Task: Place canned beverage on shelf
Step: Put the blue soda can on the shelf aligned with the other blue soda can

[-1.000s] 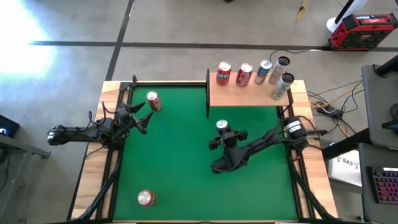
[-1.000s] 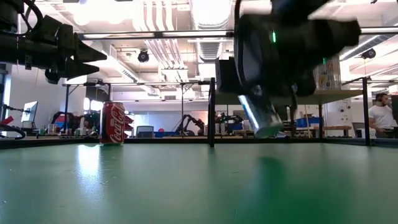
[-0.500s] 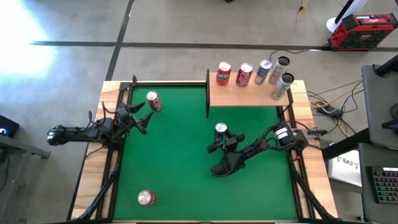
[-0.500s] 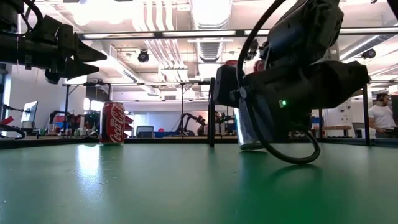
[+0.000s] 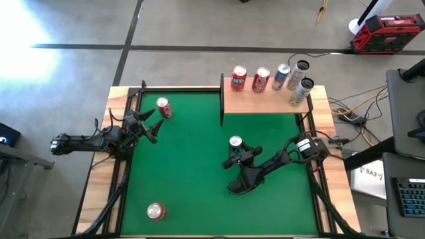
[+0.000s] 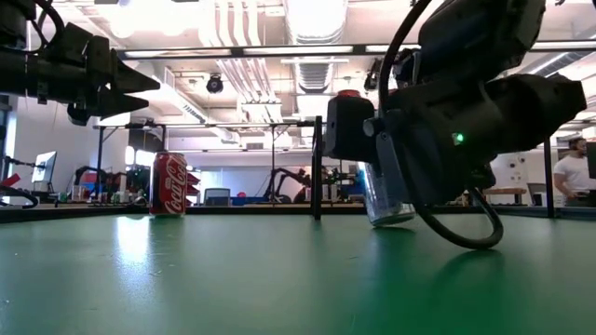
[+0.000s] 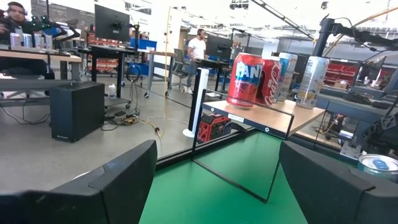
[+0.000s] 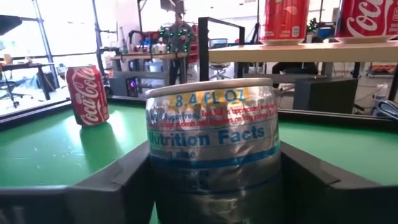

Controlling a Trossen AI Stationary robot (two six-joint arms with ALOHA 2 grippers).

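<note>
High view: the right gripper sits on the green felt near its middle, a little toward the right edge, below the shelf at the far right corner. Its fingers pinch a silver can. A second ago the can was closer to the shelf; it has since slid back toward the felt's centre, so the carry has not yet gained ground. Five cans already stand on the shelf, most of them along its far edge. The left gripper waits at the left edge with its fingers spread, just beside a red can near the far left corner. Another red can stands near the near left corner.

Low view: the silver can is tilted, its base at or just above the felt; a second ago it hung clearly higher, so it has been lowered. The red can stands upright at the far edge.

Left wrist view: the spread fingers frame the shelf, with its cans well apart from them.

Right wrist view: the silver can fills the gap between the fingers, touching both. The shelf board is ahead and higher, so I judge a lift is needed before any placing.
</note>
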